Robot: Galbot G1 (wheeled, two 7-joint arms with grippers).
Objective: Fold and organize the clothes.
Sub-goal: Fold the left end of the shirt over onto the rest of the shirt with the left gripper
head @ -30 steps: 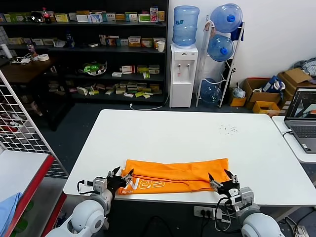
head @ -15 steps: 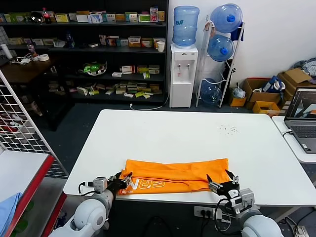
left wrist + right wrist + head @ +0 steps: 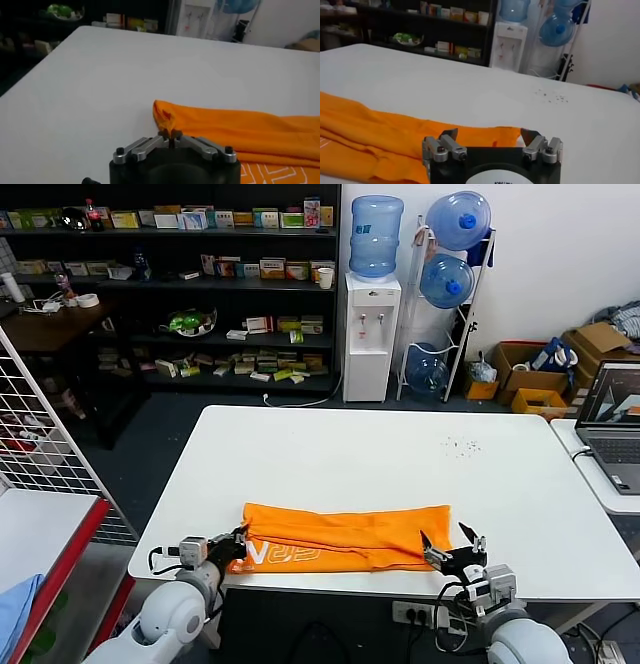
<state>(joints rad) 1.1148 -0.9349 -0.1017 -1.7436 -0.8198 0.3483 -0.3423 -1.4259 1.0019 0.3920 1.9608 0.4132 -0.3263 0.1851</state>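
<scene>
The clothes are one orange T-shirt (image 3: pixel 340 536), folded into a long band along the front edge of the white table (image 3: pixel 350 454), with white lettering near its left end. My left gripper (image 3: pixel 237 541) is shut on the shirt's left corner; in the left wrist view a tuft of orange cloth (image 3: pixel 165 119) rises from the closed gripper (image 3: pixel 170 134). My right gripper (image 3: pixel 452 542) stands open at the shirt's right end. In the right wrist view the shirt's edge (image 3: pixel 485 136) lies between the spread fingertips (image 3: pixel 449 134), and the gripper (image 3: pixel 490 135) holds nothing.
A laptop (image 3: pixel 615 424) sits on a side table at the right. A wire rack (image 3: pixel 40 444) and a light blue cloth (image 3: pixel 15 609) are at the left. Shelves and a water dispenser (image 3: pixel 371 334) stand behind the table.
My left gripper has shut on the shirt's left corner and drawn back to the left, and the shirt has slid a little left with it. The right gripper has stayed open.
</scene>
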